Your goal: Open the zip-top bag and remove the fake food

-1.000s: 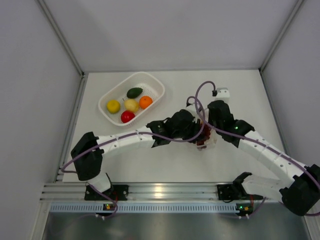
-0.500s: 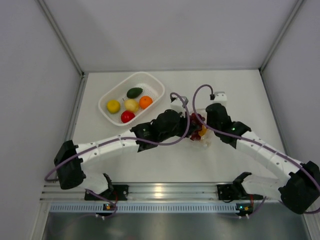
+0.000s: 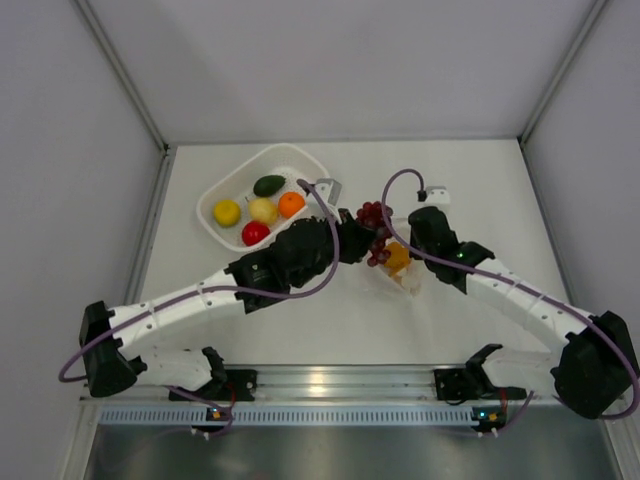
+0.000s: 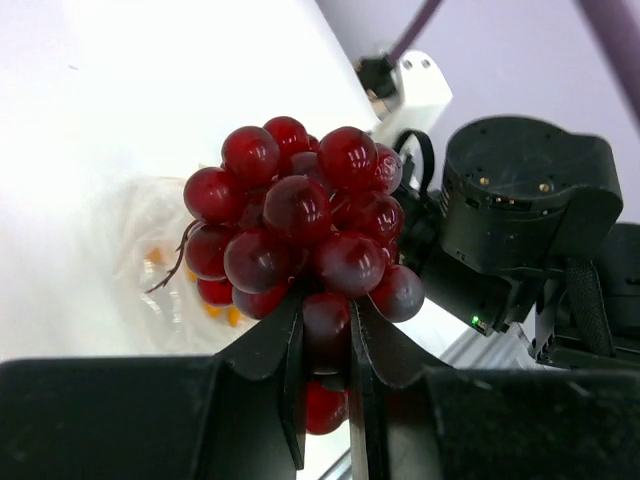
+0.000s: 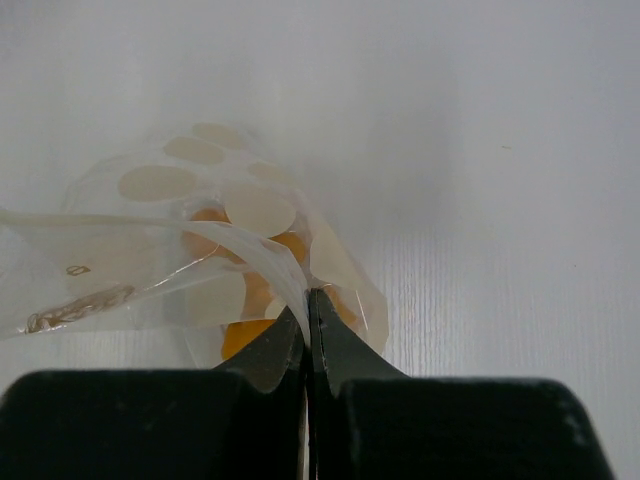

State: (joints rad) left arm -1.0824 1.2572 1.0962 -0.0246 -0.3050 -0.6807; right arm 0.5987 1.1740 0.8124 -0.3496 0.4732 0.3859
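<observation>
Top external view, nearest first: silver metal rail (image 3: 320, 381) along the near edge of the flat white table (image 3: 480, 180); two white-and-black arms reaching away from it and meeting mid-table. Left gripper (image 3: 352, 240) clenched on a dark red, glossy plastic grape bunch (image 3: 374, 228), held outside the bag, just beside its far-left side; right gripper (image 3: 408, 272) pinched fully together on the clear, crinkly plastic zip-top bag (image 3: 398, 280) printed with white dots, lying on the table between the two wrists; inside it, a small orange-yellow plastic piece (image 3: 397, 258). Farther back and left, well apart from the bag, a white perforated plastic basket (image 3: 313, 170) holding a round red apple (image 3: 255, 233), two yellow lemons (image 3: 227, 212), a round orange (image 3: 291, 204) and a dark green avocado (image 3: 268, 185).

Left wrist view: black fingers (image 4: 270, 350) closed on the lowest grapes of the bunch; beyond, at left, the bag on the table with orange specks showing through.

Right wrist view: black fingertips (image 5: 290, 345) pressed together on a thin flap of the bag; orange-yellow piece visible through the plastic just past the tips.
</observation>
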